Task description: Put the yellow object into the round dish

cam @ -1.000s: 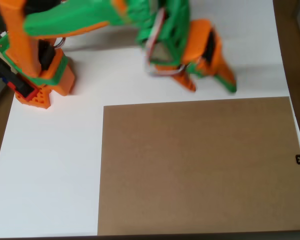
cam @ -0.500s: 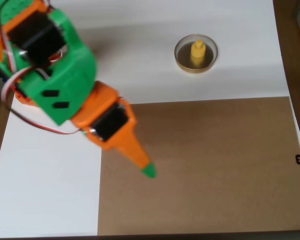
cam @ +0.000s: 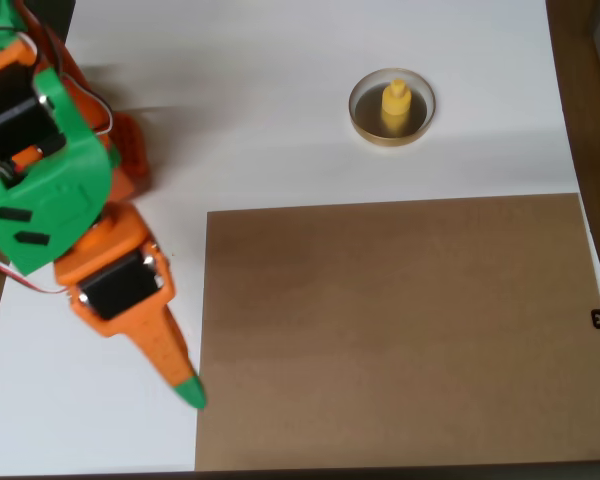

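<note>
Overhead view of a white table (cam: 280, 120) with a large brown board (cam: 395, 330) laid over its lower right part. Near the top right of the table sits the round dish (cam: 392, 107), small and shallow, with a tan rim and a darker inside. The yellow object (cam: 395, 104) stands upright inside the dish, roughly at its middle, knob on top and wider base below.

At the left edge of the picture, the orange and green robot arm (cam: 45, 190) reaches down and to the right over the white surface. Its gripper (cam: 185, 390) ends in an orange finger with a green tip, pointing toward the bottom of the picture, just beside the left edge of the brown board. The fingers appear from above as a single tapering shape, so I cannot tell whether they are spread or pressed together. Nothing can be seen held at the tip.

The yellow object and the dish lie well apart from the gripper, far up and to the right of it, with a wide stretch of board and bare table between them.
</note>
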Tool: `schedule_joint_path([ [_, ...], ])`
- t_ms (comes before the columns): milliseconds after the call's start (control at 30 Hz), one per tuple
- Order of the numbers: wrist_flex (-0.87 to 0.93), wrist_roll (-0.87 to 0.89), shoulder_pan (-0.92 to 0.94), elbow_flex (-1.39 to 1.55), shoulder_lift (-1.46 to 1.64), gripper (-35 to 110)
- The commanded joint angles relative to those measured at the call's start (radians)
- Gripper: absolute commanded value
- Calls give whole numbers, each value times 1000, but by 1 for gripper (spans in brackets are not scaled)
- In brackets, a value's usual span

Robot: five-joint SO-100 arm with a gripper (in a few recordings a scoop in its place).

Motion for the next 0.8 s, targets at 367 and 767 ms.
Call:
schedule_joint_path([
  [367, -155, -28, 29, 302, 239, 23],
  [767, -166, -20, 58, 373, 301, 24],
])
